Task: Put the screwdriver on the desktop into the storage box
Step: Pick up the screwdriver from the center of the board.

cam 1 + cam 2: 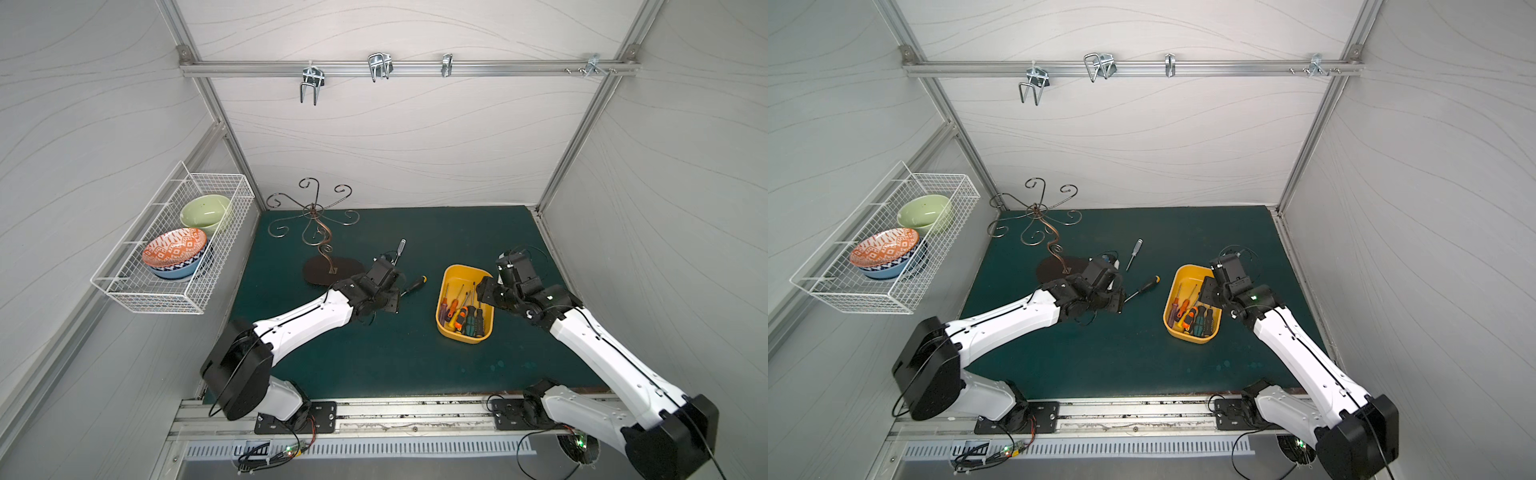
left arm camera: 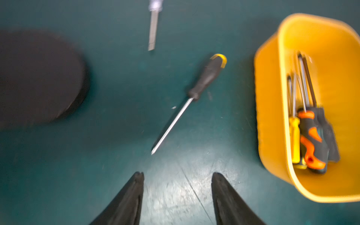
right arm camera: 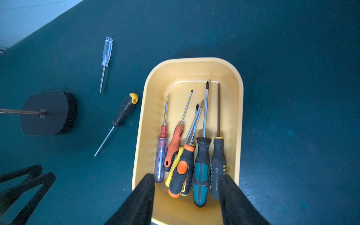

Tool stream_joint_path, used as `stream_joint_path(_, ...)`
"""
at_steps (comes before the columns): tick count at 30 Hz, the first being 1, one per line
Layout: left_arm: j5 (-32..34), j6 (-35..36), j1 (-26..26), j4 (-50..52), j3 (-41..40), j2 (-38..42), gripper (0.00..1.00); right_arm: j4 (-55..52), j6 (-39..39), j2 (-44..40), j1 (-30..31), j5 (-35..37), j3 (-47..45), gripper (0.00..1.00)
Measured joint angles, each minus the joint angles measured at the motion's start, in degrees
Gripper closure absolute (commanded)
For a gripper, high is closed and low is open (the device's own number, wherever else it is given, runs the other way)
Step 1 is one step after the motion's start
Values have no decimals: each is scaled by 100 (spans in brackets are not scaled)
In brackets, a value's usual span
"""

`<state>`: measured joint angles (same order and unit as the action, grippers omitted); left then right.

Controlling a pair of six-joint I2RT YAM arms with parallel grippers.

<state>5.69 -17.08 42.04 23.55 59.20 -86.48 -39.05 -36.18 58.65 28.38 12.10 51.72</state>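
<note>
Between stand base (image 3: 46,113) and storage box (image 3: 187,78): black screwdriver (image 3: 124,111); clear screwdriver (image 3: 106,52) beyond.

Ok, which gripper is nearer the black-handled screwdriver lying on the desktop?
Left. The left gripper hangs open just short of the tip of the screwdriver. The right gripper is open above the yellow box, which lies beside the screwdriver's handle end.
</note>
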Motion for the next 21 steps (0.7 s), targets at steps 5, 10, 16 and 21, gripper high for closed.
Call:
stream_joint_path(5,-603,1589,-142,2,376,-625,33,-72,57,-142,-48,70,-81,44)
stream_joint_path(10,-997,2380,-424,142,1113,-1397,30,-232,68,-332,-96,76,-260,44)
stream_joint_path(16,-1394,2833,-603,420,2149,-2343,37,-358,131,-448,-216,79,-295,44)
stream_joint_path(21,-1626,3058,-603,820,2806,-2970,37,-393,208,-448,-313,74,-293,45)
